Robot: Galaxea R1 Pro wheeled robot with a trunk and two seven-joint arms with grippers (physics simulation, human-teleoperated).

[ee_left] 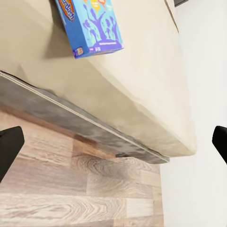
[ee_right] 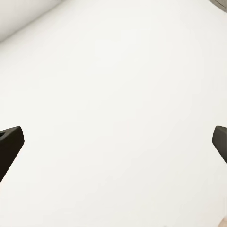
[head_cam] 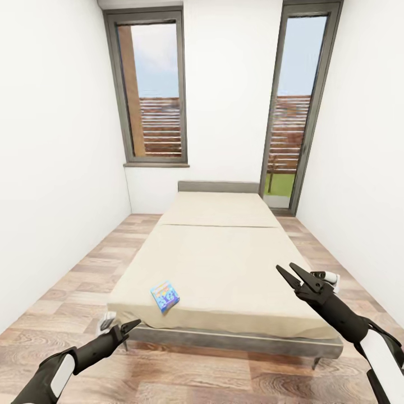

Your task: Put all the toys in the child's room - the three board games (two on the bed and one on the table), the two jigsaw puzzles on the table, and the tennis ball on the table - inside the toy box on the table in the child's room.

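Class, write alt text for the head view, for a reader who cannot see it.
A small blue board game lies near the foot of a beige bed in a white room. The left gripper and right gripper are both open.

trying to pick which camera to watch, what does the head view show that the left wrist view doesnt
Only the head view takes in the two tall windows, the bed's headboard, and the right gripper, open, raised over the bed's near right corner. Only the left wrist view gives the board game's printed side and its purple silhouettes close up, with the left gripper's fingertips spread wide. Both show the small blue board game lying near the foot edge of the bed, the dark bed frame, the wood-plank floor and a white wall.
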